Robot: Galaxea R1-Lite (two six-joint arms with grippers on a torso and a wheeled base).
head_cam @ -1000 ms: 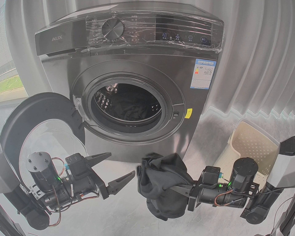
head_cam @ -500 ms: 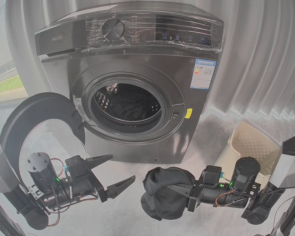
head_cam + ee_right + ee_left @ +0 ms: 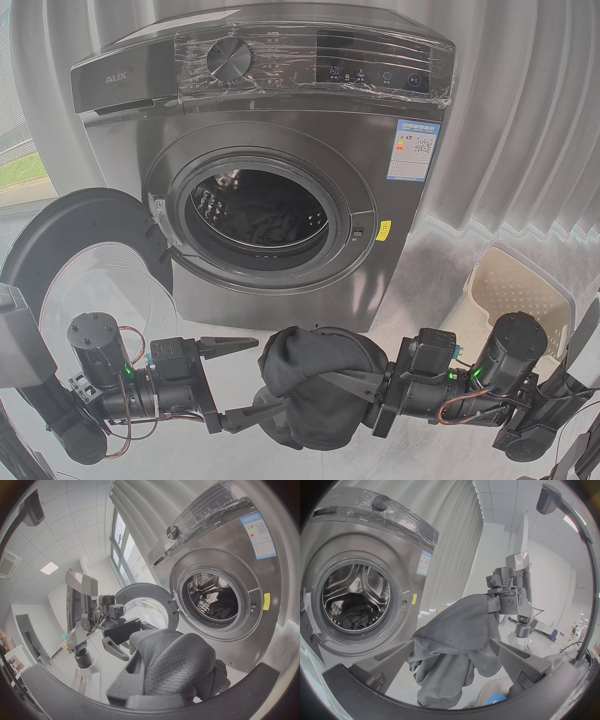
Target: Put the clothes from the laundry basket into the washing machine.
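Clothes: one dark garment point(image 3: 319, 381) hangs in front of the washing machine point(image 3: 262, 125), below its open drum point(image 3: 209, 206), clenched in the right end effector point(image 3: 340, 380). Other dark fabric point(image 3: 269, 219) lies inside the drum. The left end effector point(image 3: 259, 375) sits alongside, released, one tip at the cloth. The laundry basket point(image 3: 519, 287) stands beside the machine, on the robot's right.

From the left wrist, the garment droops between the spread fingers.

From the right wrist, cloth bunches over the clenched fingers, and the door point(image 3: 147, 605) stands open beside the drum.

The step in hand, I judge, is the carry. Next comes closing the left end effector on the garment, then letting go with the right.
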